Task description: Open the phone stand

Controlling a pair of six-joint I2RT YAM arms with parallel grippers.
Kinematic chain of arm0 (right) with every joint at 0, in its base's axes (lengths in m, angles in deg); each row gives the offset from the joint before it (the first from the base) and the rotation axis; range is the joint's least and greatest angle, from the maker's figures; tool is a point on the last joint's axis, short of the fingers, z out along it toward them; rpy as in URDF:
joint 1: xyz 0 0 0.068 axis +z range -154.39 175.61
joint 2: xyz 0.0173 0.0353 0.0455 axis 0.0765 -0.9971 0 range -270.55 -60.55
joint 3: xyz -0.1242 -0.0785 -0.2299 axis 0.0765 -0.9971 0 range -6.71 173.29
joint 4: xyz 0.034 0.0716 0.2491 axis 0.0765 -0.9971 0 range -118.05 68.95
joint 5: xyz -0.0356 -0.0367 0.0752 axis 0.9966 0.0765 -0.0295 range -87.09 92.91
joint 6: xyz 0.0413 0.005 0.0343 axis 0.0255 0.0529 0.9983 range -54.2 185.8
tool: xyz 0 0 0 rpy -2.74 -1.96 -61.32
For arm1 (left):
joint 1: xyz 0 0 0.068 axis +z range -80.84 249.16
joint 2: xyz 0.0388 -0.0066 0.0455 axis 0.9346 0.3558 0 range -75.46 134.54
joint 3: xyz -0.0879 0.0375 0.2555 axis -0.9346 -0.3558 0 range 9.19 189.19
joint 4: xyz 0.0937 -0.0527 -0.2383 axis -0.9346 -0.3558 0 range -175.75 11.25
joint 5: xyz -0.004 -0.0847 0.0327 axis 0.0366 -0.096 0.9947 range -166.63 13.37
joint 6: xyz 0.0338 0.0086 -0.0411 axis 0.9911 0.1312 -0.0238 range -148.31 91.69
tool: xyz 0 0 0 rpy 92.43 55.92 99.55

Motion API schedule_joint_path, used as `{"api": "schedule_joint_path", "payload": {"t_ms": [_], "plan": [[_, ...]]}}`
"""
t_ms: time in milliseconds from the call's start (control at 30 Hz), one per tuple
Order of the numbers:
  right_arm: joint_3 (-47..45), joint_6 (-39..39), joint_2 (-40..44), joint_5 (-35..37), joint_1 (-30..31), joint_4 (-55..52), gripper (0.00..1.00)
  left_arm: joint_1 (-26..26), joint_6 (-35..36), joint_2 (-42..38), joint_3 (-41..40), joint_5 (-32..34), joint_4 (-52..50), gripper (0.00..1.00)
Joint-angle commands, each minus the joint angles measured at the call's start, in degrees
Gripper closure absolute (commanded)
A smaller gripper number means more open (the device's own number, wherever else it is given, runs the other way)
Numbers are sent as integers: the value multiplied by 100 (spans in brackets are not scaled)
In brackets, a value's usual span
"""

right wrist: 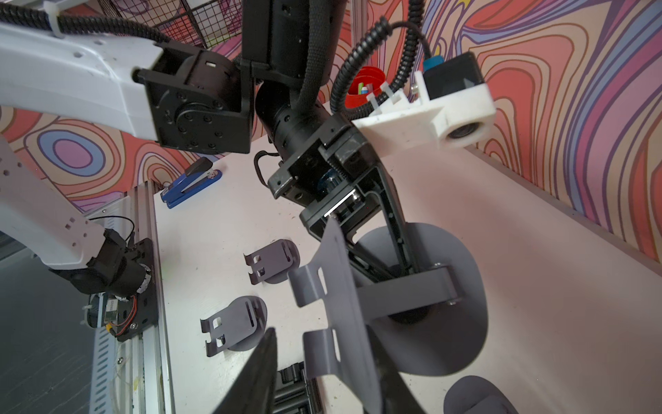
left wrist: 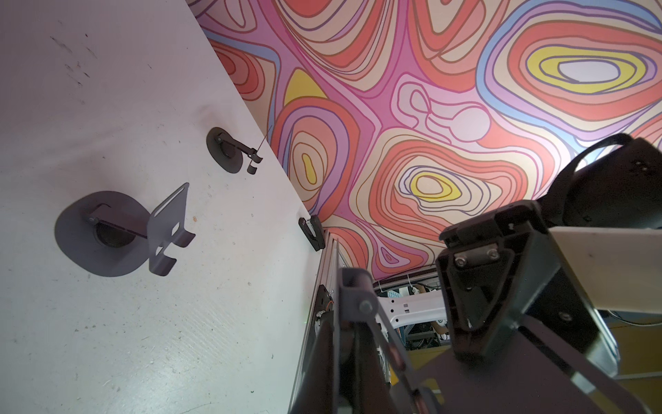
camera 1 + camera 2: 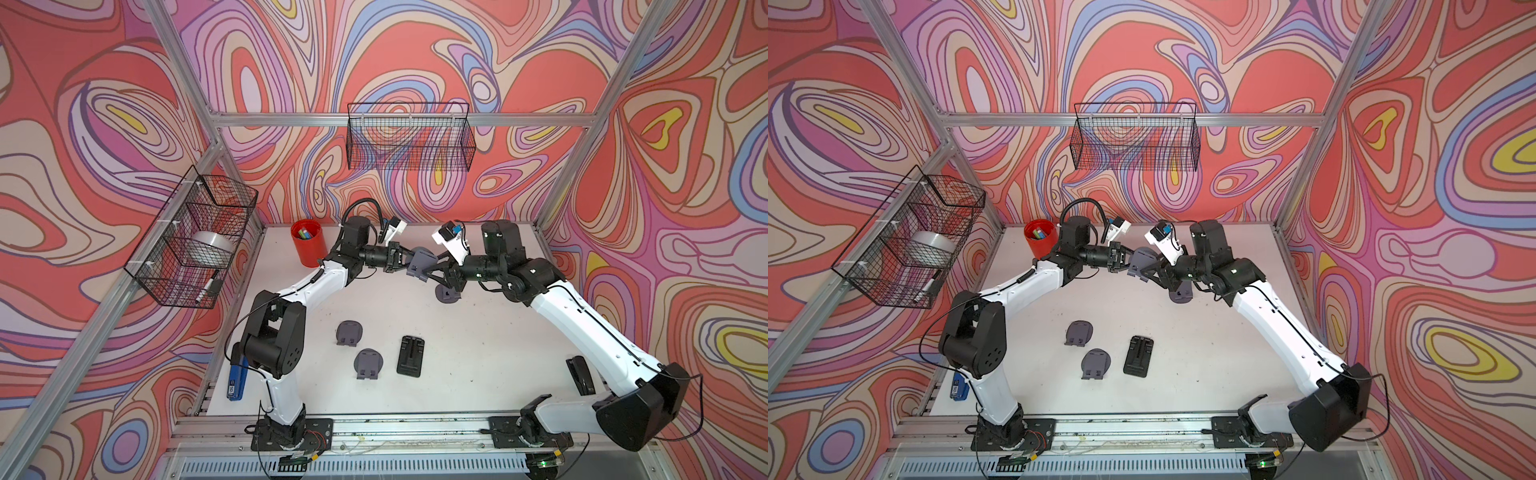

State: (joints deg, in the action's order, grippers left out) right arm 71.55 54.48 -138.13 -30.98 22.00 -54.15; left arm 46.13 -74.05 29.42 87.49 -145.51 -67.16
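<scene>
Right end effector was spread about the plate of the phone stand; its base was pinched by left end effector, clear of counter.

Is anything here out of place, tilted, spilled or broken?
Nothing looks spilled or broken. Only one grey phone stand is off the table, held tilted in the air by the left gripper; the right gripper stands open around its plate.
</scene>
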Motion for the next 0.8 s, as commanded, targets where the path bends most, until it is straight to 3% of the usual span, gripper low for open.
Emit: {"api": "schedule_joint_path", "payload": {"t_ms": [0, 333, 433, 567, 667, 767], "plan": [[262, 72, -73, -97, 77, -181, 57, 97, -146, -19, -108, 318, 201, 100], [783, 1239, -377, 576, 74, -350, 49, 112, -330, -225, -836, 975, 1462, 100], [1104, 2007, -428, 942, 68, -536, 48, 108, -360, -199, -1099, 1256, 1914, 100], [1857, 3160, -788, 1382, 72, -1325, 48, 105, -871, 11, -1561, 1685, 3318, 100], [2029, 4172, -1067, 1273, 75, -1409, 57, 110, -1248, 248, -1810, 1987, 4235, 100], [1885, 4818, -1172, 1619, 121, -1354, 59, 97, -1315, 411, -1938, 2187, 4564, 100]]}}
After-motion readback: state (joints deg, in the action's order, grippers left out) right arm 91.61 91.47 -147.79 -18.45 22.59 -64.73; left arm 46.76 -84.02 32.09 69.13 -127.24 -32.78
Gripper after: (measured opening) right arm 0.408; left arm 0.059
